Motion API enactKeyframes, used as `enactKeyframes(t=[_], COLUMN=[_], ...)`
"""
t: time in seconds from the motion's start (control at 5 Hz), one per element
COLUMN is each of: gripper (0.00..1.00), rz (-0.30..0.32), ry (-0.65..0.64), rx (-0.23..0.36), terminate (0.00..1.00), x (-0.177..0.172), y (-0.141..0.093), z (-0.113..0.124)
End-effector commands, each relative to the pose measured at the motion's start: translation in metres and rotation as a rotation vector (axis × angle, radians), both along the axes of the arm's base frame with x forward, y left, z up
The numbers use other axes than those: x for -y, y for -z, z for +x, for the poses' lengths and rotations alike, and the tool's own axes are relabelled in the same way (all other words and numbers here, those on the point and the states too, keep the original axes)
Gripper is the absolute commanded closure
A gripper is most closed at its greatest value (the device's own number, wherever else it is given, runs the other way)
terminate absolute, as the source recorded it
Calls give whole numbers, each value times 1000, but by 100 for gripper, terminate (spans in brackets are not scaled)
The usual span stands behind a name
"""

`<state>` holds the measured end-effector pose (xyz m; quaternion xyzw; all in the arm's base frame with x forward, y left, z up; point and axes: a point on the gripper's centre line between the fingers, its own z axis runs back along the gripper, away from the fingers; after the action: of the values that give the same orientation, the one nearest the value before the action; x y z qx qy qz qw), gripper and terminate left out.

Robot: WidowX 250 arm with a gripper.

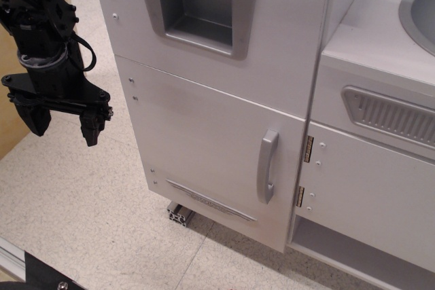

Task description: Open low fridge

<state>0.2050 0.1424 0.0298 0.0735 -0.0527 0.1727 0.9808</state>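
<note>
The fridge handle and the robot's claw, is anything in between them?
Nothing blocks the way. Between the gripper and the handle shows only bare speckled floor and the low fridge door's flat white front.

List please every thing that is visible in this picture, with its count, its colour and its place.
low fridge door: one, white, centre, shut
bar handle: one, silver, vertical, right side of that door
trim strip: one, silver, low on that door
dispenser recess: one, grey, in the panel above the door
cabinet door: one, white, no handle, right of the fridge
hinges: two, brass, on the cabinet door's left edge
vent panel: one, grey, above the cabinet door
sink: one, grey, top right, partly cut off
floor: speckled beige, lower left
gripper: one, black, left, open, apart from the fridge
</note>
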Motion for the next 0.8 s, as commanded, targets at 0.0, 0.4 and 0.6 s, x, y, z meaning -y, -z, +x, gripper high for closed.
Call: enactKeyframes(t=[0.0, 0.4, 0.6], gripper=[0, 0, 0], rz=[0, -22, -62], ry=[0, 85, 177], rx=[0, 91, 121], terminate=[0, 0, 0], x=[0, 58, 96], y=[0, 7, 10], z=[0, 19, 33])
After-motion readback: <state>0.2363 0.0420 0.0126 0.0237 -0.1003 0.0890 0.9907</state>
